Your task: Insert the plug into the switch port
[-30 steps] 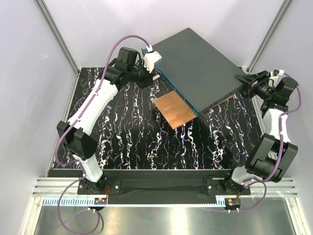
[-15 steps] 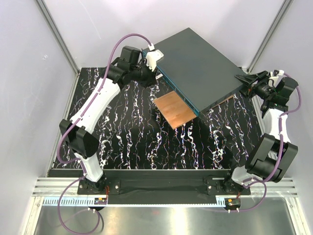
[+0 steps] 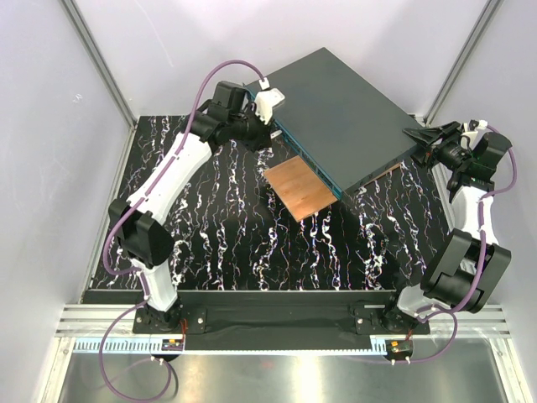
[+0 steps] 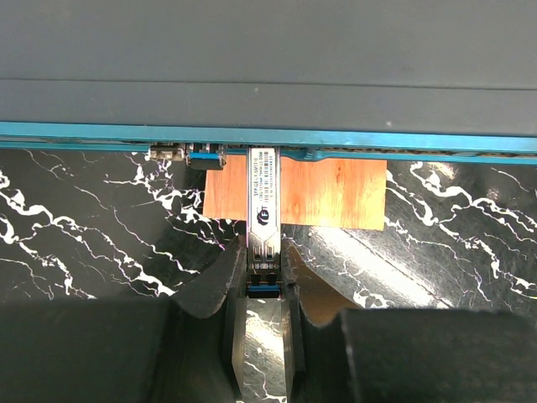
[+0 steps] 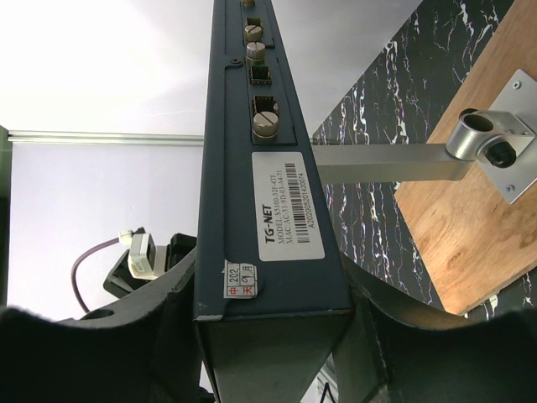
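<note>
The switch is a large flat dark-grey box (image 3: 344,105) with a teal-blue port face (image 3: 304,154). My left gripper (image 3: 265,134) is shut on the plug (image 4: 263,210), a slim metal module with a white label and a blue rear latch. The plug's front tip meets the teal face (image 4: 403,138), beside two small parts that stick out of the face. The port openings are hidden at this angle. My right gripper (image 5: 268,306) is shut on the box's far corner (image 5: 268,168), with one finger (image 5: 138,315) on each flat side.
A copper-brown square plate (image 3: 300,187) lies on the black marbled mat (image 3: 218,227) under the box's teal edge. In the right wrist view a metal bracket (image 5: 470,143) stands on this plate. White enclosure walls stand close at the left, right and back.
My left arm has moved right and forward, bringing the plug up to the teal face. The right arm and the box have not moved.
</note>
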{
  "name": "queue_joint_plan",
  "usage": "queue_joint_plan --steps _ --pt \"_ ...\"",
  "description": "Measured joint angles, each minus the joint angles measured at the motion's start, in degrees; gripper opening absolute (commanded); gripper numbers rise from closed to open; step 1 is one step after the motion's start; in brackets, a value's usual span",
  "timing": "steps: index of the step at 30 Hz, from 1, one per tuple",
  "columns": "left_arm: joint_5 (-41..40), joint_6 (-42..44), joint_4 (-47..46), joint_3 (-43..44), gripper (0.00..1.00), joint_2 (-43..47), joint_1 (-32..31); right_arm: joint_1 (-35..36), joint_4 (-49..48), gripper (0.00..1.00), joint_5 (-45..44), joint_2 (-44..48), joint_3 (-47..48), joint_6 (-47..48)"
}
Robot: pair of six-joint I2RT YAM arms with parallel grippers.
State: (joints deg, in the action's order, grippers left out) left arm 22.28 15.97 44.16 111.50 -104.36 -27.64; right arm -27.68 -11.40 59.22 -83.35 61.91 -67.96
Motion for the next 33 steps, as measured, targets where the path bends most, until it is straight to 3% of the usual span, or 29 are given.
queue_joint_plan --steps 33 --pt "-0.68 -0.52 -0.07 1.86 0.0 -0.74 0.26 0.0 -0.28 0.0 0.07 -0.07 0.0 -0.13"
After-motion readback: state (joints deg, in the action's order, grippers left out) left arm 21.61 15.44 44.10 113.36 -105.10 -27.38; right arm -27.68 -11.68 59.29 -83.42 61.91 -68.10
